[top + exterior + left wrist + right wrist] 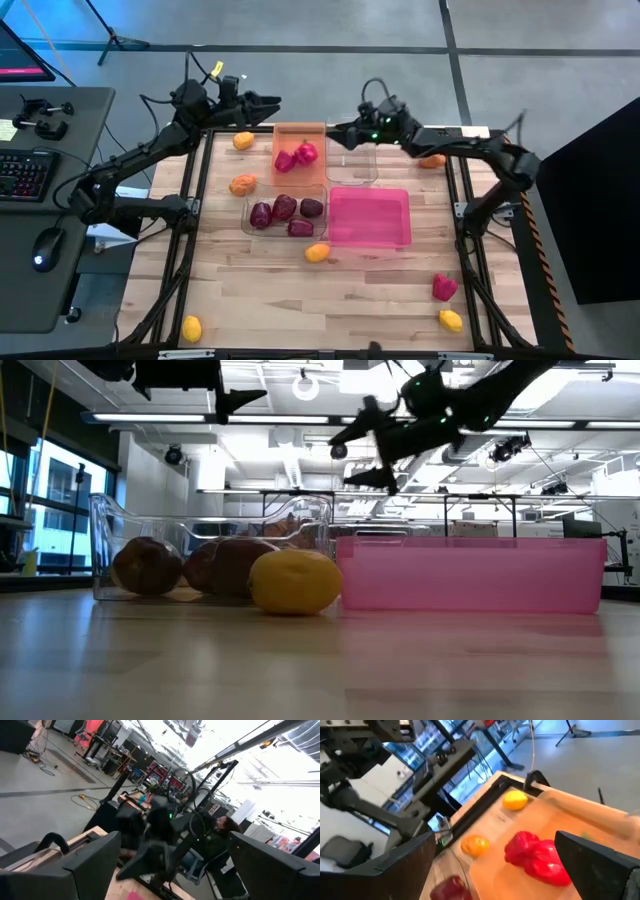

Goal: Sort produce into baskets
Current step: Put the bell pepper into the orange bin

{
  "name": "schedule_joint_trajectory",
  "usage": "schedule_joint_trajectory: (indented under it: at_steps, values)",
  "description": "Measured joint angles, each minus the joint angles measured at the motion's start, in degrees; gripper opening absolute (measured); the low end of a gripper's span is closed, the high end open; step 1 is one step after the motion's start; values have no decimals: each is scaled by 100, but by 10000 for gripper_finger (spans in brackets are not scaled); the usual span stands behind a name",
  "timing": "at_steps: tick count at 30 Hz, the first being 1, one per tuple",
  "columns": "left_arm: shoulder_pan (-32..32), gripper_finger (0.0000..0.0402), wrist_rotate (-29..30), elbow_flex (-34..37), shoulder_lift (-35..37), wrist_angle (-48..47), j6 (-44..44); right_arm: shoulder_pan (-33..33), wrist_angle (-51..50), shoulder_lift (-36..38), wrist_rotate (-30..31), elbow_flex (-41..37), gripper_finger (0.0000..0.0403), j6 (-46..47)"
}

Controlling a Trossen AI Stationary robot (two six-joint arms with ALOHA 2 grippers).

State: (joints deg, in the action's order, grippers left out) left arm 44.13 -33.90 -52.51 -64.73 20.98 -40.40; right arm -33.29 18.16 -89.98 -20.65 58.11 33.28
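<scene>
Four baskets are counted near the middle of the high view: a translucent orange basket (299,150) at upper centre, a clear basket (352,163) to its right, a second clear basket (284,213) below the orange one, and a bright pink basket (369,217) to the right of that. Two pink-red pieces (296,156) are seen in the orange basket, glossy and lobed in the right wrist view, and four dark maroon pieces (285,213) lie in the lower clear basket. Loose on the wooden table (250,300) are seven pieces: three orange ones (243,184), at upper left, left of the baskets and upper right; one rounded yellow-orange piece (317,252) just below the clear basket; two yellow ones (191,327) at the lower left and lower right; and one pink-red piece (444,287) at lower right. The left gripper (268,104) is held above the upper edge of the table, just left of the orange basket, its fingers spread apart and nothing between them. The right gripper (335,131) is held just beside the orange basket's upper right corner, jaws apart and empty; the pink-red pieces appear to lie just beyond its fingertips, though this is not fully clear.
</scene>
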Motion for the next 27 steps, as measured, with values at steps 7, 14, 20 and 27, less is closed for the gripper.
schedule_joint_trajectory:
  at_steps: [7,14,20,27]
  values:
    - [-229,353,231,0,-2,-19,179,-201,-2251,1193,345,0,399,-900]
    - [-396,353,500,0,-128,-21,156,366,-4497,1859,1091,2,399,-1169]
    - [-685,353,416,0,-466,-123,-83,1103,-6129,1954,1125,0,399,-1114]
    - [-896,353,-415,0,-620,-106,-116,2480,-7483,2425,1554,0,399,387]
